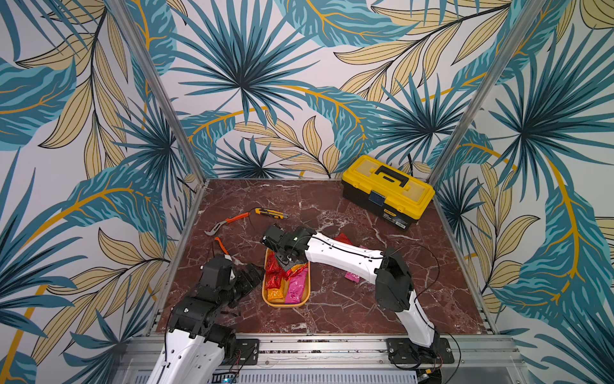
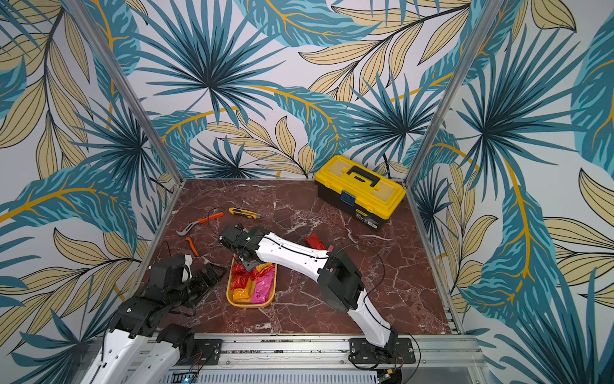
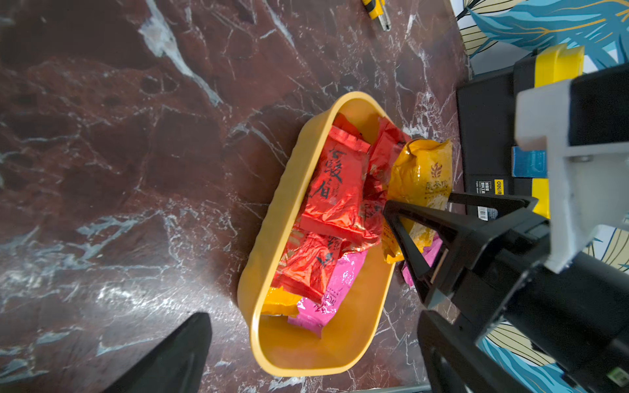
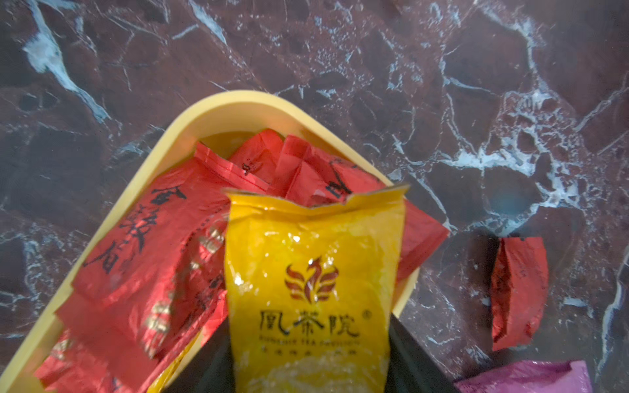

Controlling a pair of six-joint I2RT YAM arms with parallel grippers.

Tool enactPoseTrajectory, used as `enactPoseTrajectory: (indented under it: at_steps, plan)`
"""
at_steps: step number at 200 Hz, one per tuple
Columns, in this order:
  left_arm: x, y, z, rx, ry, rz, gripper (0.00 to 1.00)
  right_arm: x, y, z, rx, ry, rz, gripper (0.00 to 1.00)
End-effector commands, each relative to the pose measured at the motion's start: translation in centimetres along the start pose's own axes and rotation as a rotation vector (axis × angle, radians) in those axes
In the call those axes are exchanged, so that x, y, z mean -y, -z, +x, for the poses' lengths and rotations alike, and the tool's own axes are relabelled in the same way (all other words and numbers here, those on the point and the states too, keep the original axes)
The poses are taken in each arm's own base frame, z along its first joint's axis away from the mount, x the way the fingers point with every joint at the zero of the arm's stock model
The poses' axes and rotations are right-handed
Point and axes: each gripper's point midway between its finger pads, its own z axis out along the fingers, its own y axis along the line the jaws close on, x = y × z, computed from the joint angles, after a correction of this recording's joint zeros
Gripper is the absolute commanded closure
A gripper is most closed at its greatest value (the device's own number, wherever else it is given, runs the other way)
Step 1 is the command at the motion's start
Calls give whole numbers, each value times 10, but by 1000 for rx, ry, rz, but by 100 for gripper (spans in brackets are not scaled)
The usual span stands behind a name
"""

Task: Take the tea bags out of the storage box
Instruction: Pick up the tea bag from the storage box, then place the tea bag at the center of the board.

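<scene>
Pinching one yellow bag [image 4: 313, 272] across its middle, the right pincer [image 3: 418, 200] holds it above the far end of the box [image 3: 272, 238]. Its far end stands clear of the rim. Gripping the middle probably lets the foil peel off the heap without dragging its neighbours along. The left pincer [image 1: 251, 277] waits spread wide and empty, just beside the box's left wall, likely ready to steady the box or take the next bag.

Most tea bags are in the box: crumpled red bags [image 3: 335, 190] piled at the far end, a pink bag [image 3: 337, 289] and another yellow one nearer. On the worktop right of the box lie a red bag [image 4: 519, 289] and a pink one [image 4: 524, 377], so the emptying looks barely begun.

The held bag bears a red phoenix emblem above 凰茶院, with a small Latin line too blurred to read. Black brush characters on the red bags look like 金駿眉. Beyond the box, the toolbox [image 1: 387, 191] has a tag reading "deli".
</scene>
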Motion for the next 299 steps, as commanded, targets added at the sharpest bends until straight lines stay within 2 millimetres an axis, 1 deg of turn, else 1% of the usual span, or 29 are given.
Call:
enactPoseTrajectory:
  at_steps: [1,18,32,50,70,81,90,94,95,98,109,127,158,179,196,210,240,271,299]
  plan:
    - [30,8,-17,41,-48,82,0,26,25,-8,46,-32,25,38]
    - [43,6,-21,29,-57,106,0,43,32,-8,60,-56,41,38]
    - [57,5,-23,6,-66,135,0,59,36,-6,65,-79,59,38]
    - [74,-5,-23,-29,-85,155,0,83,40,-1,65,-115,78,38]
    - [96,-20,-16,-52,-138,158,0,113,41,12,55,-162,109,38]
    - [111,-30,-7,-84,-169,167,0,132,41,22,48,-198,126,38]
    - [123,-38,1,-108,-196,170,0,148,39,32,41,-232,137,38]
    - [128,-42,4,-117,-206,171,0,150,39,37,37,-239,132,38]
    - [129,-43,5,-120,-209,171,0,157,37,39,32,-252,138,38]
    - [133,-45,8,-128,-220,173,0,166,35,43,27,-275,145,38]
    - [147,-53,17,-151,-247,191,0,185,31,60,5,-322,150,38]
    - [164,-66,31,-185,-269,213,0,216,23,91,-40,-397,175,39]
    - [184,-85,51,-239,-292,243,0,257,9,143,-109,-525,227,39]
    - [194,-92,60,-269,-316,249,0,279,-1,170,-138,-623,247,39]
    - [200,-91,62,-276,-329,261,0,293,-9,187,-162,-692,252,39]
    - [201,-88,61,-269,-332,267,0,300,-14,194,-174,-725,258,39]
    - [198,-79,56,-249,-344,261,0,306,-30,205,-226,-738,267,39]
    - [189,-66,49,-224,-332,259,0,306,-47,214,-268,-742,259,39]
    - [171,-53,36,-178,-294,253,0,301,-60,224,-315,-733,242,39]
